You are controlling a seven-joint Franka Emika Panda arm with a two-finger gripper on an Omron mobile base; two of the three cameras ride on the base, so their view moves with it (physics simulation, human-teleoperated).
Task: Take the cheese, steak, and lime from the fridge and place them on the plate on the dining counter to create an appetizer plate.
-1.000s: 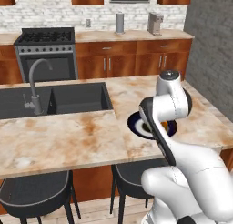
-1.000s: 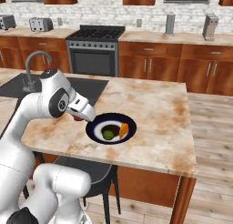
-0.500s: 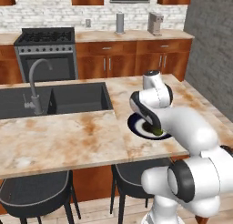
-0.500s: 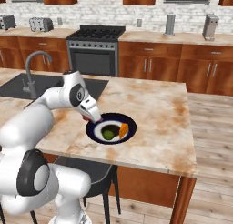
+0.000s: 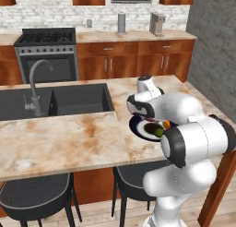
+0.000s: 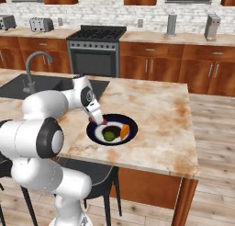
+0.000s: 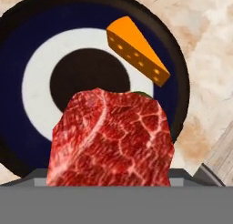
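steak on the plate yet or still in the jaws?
Still in the jaws. Steak sits close to the camera over the plate.

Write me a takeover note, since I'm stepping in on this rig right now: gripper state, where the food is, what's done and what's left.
Gripper: jaws closed, red marbled steak chunk between them, held over the round navy-rimmed plate on the beige marbled dining counter.
Orange cheese wedge and dark-green lime: on the plate.
Done: cheese and lime delivered.
Left: set the steak on the plate, let go, pull the arm away.
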